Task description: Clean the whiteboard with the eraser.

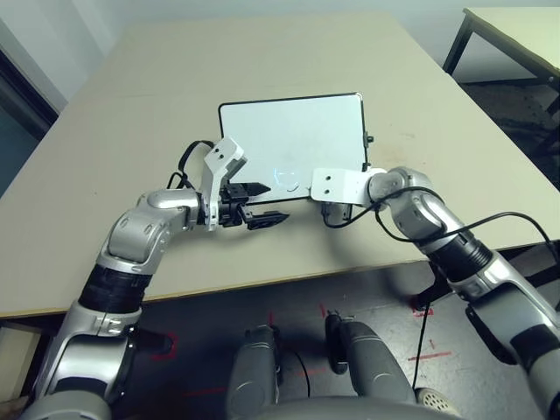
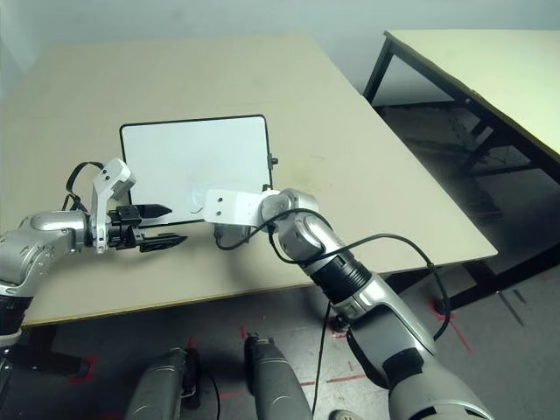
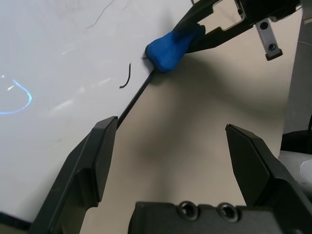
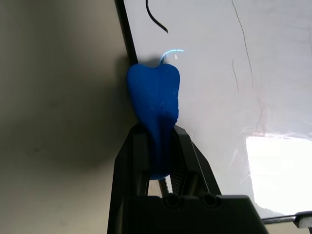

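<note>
Grippers come first, both poised at the near edge of the whiteboard [image 1: 293, 144]. On the robot's left, the left gripper [image 1: 260, 203] hangs with its two black fingers spread apart and nothing between them, its tips near the board's near-left corner, one over the board, the other over the bare bench [image 1: 131, 131]. On the robot's right, the right gripper [image 4: 158, 141] is pinched tight on the eraser [image 4: 154, 100], a bright blue block that sticks out past the fingertips. The eraser's free end sits right at the board's thin black frame, overlapping the near edge; whether it presses on the surface cannot be told. Just beyond it on the white surface lies a short dark curved mark [image 4: 156, 18], with fainter thin lines farther in. The whiteboard lies flat on the bench, a small black knob [image 1: 370, 139] on its right side.
</note>
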`<state>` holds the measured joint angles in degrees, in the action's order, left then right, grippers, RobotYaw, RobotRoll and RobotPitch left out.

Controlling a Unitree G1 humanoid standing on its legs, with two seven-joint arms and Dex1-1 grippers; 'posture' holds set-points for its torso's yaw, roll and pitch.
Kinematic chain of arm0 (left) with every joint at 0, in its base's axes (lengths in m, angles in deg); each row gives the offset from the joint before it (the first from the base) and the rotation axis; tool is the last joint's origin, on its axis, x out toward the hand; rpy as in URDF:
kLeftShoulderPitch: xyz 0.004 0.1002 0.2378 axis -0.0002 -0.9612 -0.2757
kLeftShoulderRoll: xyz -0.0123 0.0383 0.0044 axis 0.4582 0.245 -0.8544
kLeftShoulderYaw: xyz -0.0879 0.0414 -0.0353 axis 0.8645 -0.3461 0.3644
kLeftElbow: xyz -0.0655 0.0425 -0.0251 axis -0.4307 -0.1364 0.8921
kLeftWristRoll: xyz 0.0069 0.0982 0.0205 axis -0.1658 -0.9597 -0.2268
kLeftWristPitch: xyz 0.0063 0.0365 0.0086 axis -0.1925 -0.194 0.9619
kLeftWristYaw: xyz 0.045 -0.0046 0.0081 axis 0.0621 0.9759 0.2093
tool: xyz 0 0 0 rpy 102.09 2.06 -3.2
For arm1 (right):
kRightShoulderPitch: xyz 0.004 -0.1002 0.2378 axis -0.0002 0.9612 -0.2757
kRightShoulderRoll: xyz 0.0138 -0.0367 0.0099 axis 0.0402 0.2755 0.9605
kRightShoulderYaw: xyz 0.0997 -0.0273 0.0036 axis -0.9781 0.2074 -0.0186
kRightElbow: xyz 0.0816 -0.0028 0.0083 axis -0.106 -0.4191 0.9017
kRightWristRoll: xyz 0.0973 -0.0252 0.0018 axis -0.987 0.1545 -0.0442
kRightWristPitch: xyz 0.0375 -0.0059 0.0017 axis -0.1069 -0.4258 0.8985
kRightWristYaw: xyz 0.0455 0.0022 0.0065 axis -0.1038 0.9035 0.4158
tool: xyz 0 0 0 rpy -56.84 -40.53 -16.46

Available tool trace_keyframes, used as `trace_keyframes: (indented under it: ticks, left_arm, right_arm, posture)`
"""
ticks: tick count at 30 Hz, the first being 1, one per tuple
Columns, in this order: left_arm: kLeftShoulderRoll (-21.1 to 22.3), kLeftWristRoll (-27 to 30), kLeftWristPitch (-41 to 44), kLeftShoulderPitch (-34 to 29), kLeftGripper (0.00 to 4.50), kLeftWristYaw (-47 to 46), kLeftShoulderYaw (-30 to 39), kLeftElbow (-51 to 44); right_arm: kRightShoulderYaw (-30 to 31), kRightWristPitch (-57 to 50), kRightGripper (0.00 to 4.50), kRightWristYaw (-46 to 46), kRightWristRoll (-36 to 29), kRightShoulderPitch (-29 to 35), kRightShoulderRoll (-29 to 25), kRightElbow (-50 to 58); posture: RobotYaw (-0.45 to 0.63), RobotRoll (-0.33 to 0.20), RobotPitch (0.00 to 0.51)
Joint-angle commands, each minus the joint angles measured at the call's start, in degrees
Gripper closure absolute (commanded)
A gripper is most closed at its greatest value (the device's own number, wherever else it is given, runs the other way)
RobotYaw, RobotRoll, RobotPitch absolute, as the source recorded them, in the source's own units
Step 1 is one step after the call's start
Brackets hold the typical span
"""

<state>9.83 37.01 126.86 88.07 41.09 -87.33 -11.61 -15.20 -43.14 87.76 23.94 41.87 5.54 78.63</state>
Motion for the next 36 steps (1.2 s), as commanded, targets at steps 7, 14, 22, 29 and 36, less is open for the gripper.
trace_keyframes:
  ticks: [7,14,22,29,36]
  left_arm:
    - [2.5,0.6,0.4,-1.5,0.0,-1.5,3.4,-0.7]
    - [4.6,0.9,0.7,-2.3,0.0,-1.3,5.2,-0.8]
    - [4.7,1.0,0.7,-2.3,0.0,-1.6,5.5,-0.9]
    - [3.9,0.3,-1.1,-1.0,0.0,-1.9,5.3,1.1]
    - [3.4,-0.5,-2.7,1.2,0.0,-1.5,4.7,3.3]
  right_arm:
    - [3.1,2.8,3.96,-0.6,1.8,-1.5,5.6,-4.8]
    - [1.3,6.3,3.96,-2.6,2.0,-6.1,7.9,-11.8]
    - [-1.6,7.6,3.96,-4.1,-0.1,-10.7,10.0,-13.7]
    - [-9.4,-1.6,3.96,-1.9,-4.6,-18.7,10.2,0.9]
    - [-6.3,-4.3,3.96,-0.4,-3.8,-12.3,8.1,6.3]
  posture:
    - [-0.01,0.0,0.205]
    - [0.0,0.0,0.216]
    - [-0.01,0.0,0.217]
    - [-0.04,0.0,0.213]
    - [-0.05,0.0,0.208]
